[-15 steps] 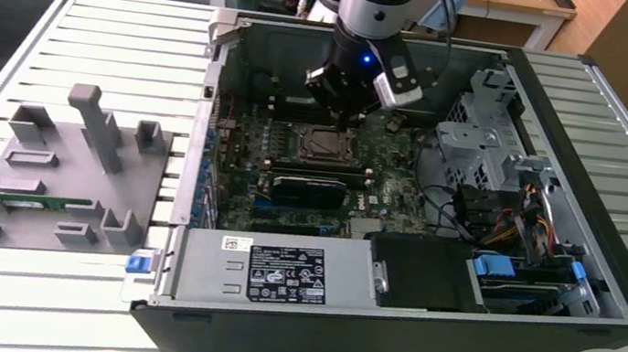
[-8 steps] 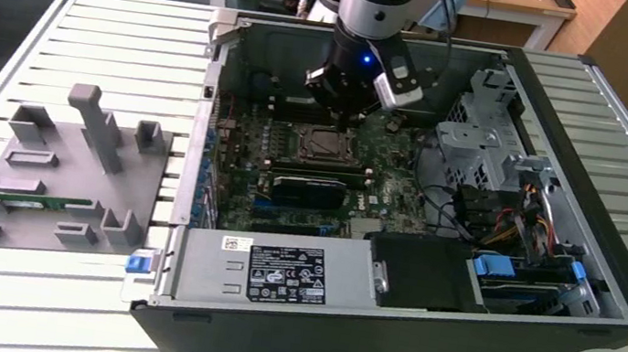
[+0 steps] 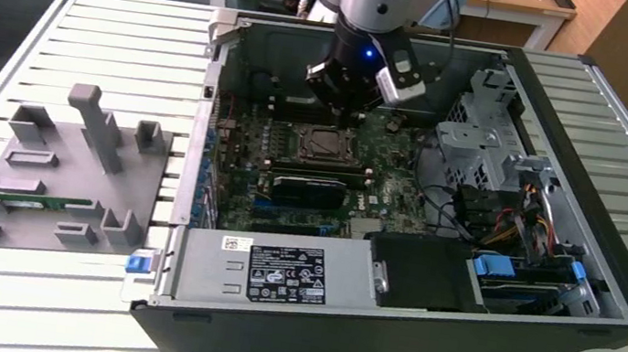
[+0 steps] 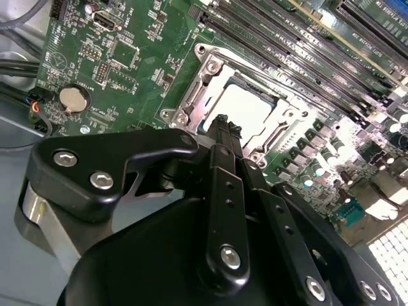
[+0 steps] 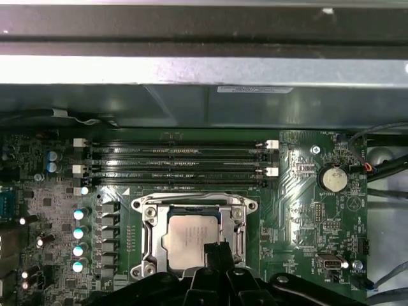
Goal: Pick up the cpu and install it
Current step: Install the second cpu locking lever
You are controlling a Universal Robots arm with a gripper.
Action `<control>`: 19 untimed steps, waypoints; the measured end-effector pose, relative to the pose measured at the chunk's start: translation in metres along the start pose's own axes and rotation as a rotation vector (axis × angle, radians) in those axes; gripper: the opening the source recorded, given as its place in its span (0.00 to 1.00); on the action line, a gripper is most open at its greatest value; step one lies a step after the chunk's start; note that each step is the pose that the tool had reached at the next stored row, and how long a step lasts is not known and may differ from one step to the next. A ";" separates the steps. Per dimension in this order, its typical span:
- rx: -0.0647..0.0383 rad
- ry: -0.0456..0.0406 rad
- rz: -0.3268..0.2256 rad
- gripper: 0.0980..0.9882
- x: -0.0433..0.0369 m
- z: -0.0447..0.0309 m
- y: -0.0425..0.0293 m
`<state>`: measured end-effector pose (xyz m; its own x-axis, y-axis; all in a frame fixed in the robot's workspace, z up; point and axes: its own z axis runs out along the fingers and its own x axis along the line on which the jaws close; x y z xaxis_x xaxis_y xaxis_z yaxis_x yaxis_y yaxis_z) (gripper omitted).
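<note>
Slatted white metal bench (image 3: pixel 86 42) carries an open black desktop computer case (image 3: pixel 596 271) lying on its side, so the green motherboard (image 3: pixel 240 193) faces upward and the arm can reach straight down into it. Near the bench's edge on the exterior view's left sits a grey moulded parts fixture (image 3: pixel 56 172), its posts and slots shaped to keep components standing ready for pick-up; a thin green strip lies in one of its lower slots.

The black multi-link gripper (image 4: pixel 222 122) hangs over the far half of the board, directly above the silver metal socket frame (image 5: pixel 194 233). In both wrist views the small square silver-topped cpu (image 5: pixel 188 237) lies flat inside that frame, level with it and apparently seated rather than tilted. The frame's retention plate looks closed down over the chip.

The fingertips are drawn together into one narrow point with no visible gap, and nothing is clamped between them; they sit just above one edge of the chip, though contact cannot be judged. Black memory slots (image 5: pixel 175 159) run alongside the socket toward the case wall, and a round silver coin battery (image 5: pixel 333 178) sits near the board's corner.
</note>
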<state>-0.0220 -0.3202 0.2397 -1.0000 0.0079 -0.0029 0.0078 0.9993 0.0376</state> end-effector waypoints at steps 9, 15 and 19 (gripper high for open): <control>0.000 0.0059 0.000 0.01 -0.0001 0.0020 -0.0240; 0.000 0.0168 0.001 0.01 -0.0003 0.0038 -0.0379; 0.000 0.0169 0.001 0.01 0.0098 0.0047 -0.0394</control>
<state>-0.0321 -0.3593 0.2335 -0.9999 0.0081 0.0140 0.0087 0.9993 0.0374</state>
